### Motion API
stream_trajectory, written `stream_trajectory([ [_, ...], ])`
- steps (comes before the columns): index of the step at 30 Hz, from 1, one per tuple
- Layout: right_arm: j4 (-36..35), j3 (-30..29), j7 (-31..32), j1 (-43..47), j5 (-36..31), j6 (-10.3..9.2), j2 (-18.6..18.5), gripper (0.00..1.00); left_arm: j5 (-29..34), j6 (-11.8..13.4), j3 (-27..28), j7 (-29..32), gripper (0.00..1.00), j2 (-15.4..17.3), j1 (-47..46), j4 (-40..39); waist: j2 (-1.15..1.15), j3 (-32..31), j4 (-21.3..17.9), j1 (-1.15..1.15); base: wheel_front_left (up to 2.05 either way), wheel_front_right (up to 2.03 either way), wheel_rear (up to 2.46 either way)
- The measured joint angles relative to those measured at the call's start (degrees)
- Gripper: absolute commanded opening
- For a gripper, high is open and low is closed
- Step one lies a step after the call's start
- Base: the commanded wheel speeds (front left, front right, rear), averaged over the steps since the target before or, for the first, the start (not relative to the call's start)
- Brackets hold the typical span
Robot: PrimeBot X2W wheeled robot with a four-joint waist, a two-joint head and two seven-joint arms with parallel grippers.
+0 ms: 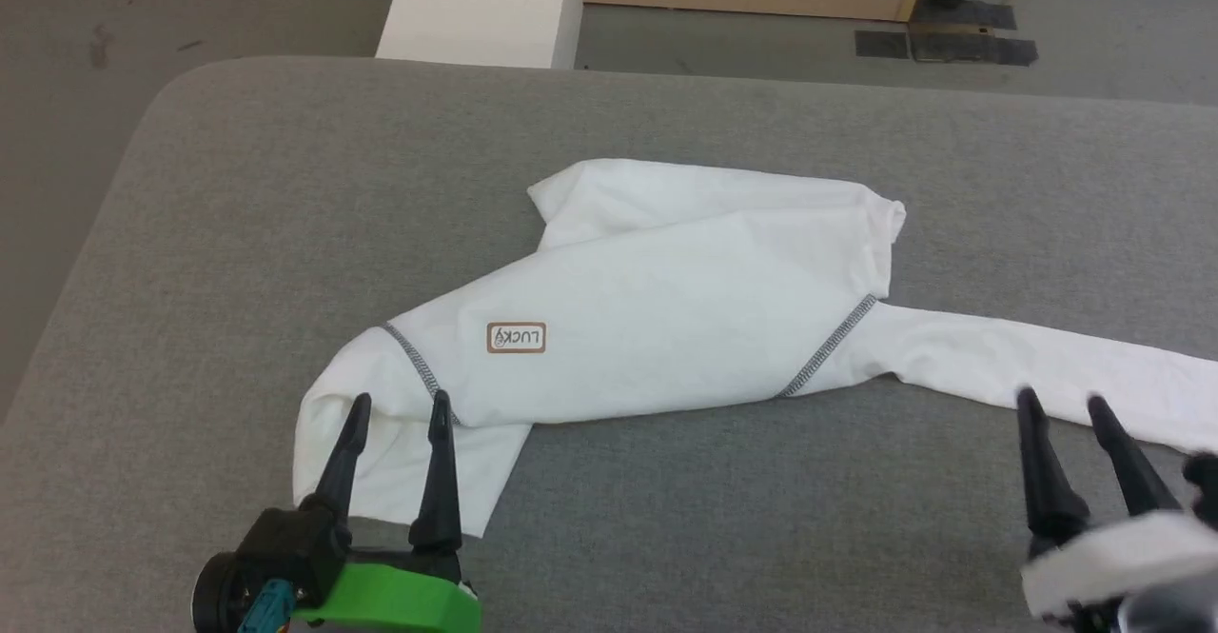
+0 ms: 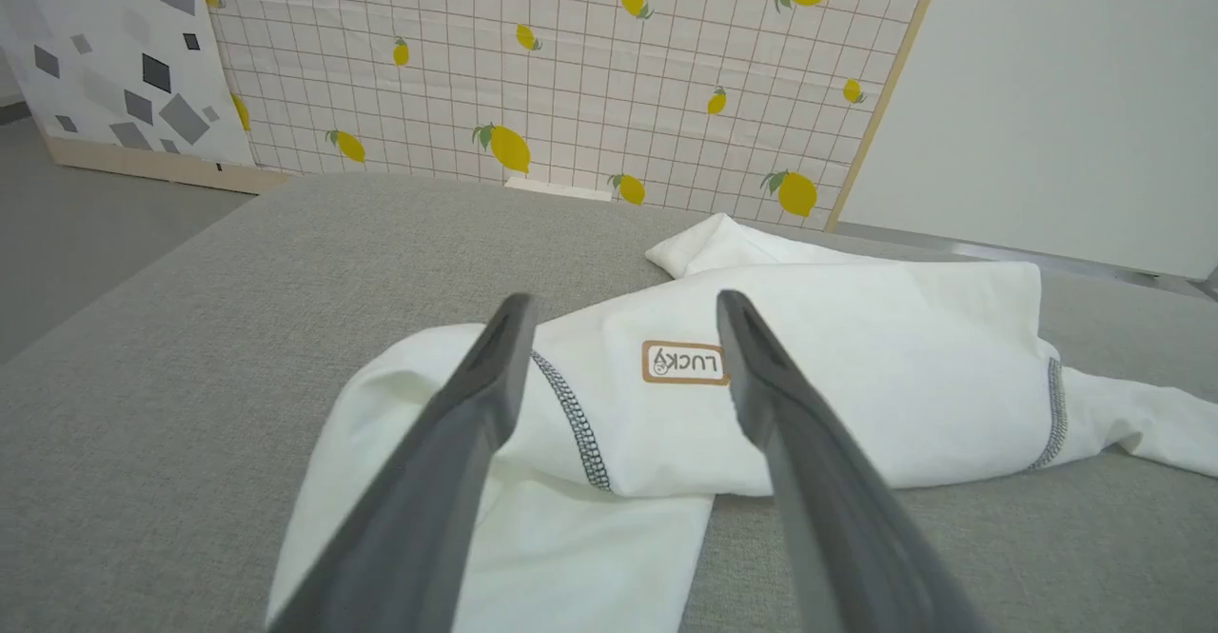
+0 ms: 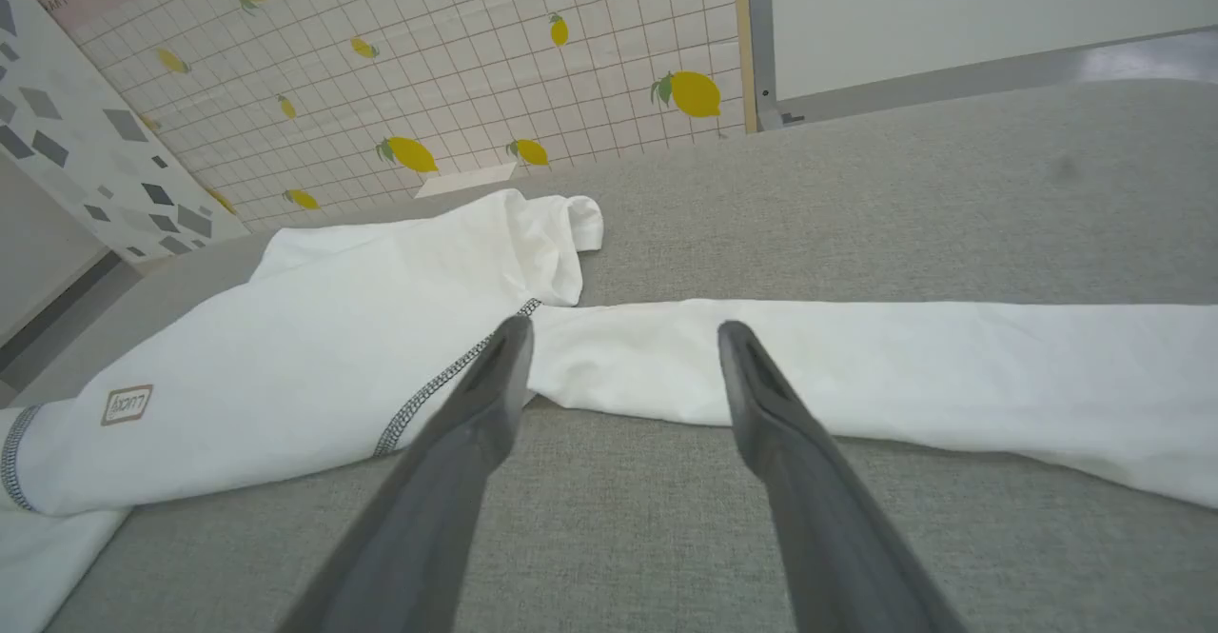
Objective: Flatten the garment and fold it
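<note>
shirt: white shirt (image 1: pixel 666 300) on mid tabletop (image 1: pixel 238 233), body doubled over
sleeves: long sleeve (image 1: pixel 1028 357) runs toward the right edge; tucked sleeve (image 1: pixel 400 466) lies under the body, nearer the front edge
handling: likely light, thin and limp (nothing stiff to push against); will sag and crease
where to grip: pinch a sleeve end or the shoulder seam (image 1: pixel 416 365), judging by the layers
left gripper (image 1: pixel 400 405): fingers spread wide, empty, over the tucked sleeve; contact unclear
right gripper (image 1: pixel 1061 401): spread wide, empty, at the long sleeve's near edge
</note>
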Motion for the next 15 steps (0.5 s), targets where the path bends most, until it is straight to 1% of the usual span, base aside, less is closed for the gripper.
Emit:
stream_trajectory([
  [4,-2.3,3.0,8.6,-7.0,-2.5,0.00,-0.1,1.00,1.0,-1.5,1.1,0.0,1.00,-1.1,-0.1,0.6,0.00,0.7,0.7,0.00,0.00,0.00,0.00],
  [5,-2.5,3.7,11.3,-9.3,-2.6,0.00,-0.7,1.00,1.2,-1.9,1.3,0.0,1.00,-1.5,-0.1,0.8,0.00,0.9,0.8,0.00,0.00,0.00,0.00],
  [8,-1.5,5.5,19.0,-15.1,-2.3,0.00,-4.0,1.00,2.6,-3.1,1.3,-0.2,1.00,-2.8,-0.3,1.3,0.00,1.6,1.4,0.00,0.00,0.00,0.00],
  [12,2.8,9.1,29.0,-21.9,-0.9,0.00,-8.6,1.00,3.4,-4.7,1.4,-0.2,1.00,-4.7,-0.9,2.0,0.00,2.9,2.5,0.00,0.00,0.00,0.00],
  [13,4.2,10.8,31.7,-23.5,-0.7,0.00,-9.8,1.00,3.6,-5.2,1.4,-0.2,1.00,-5.2,-1.0,2.3,0.00,3.2,2.8,0.00,0.00,0.00,0.00],
  [15,6.7,12.2,34.7,-26.1,0.3,0.00,-11.0,1.00,4.0,-5.9,1.3,-0.2,1.00,-6.0,-1.6,2.7,0.00,3.8,3.5,0.00,0.00,0.00,0.00],
])
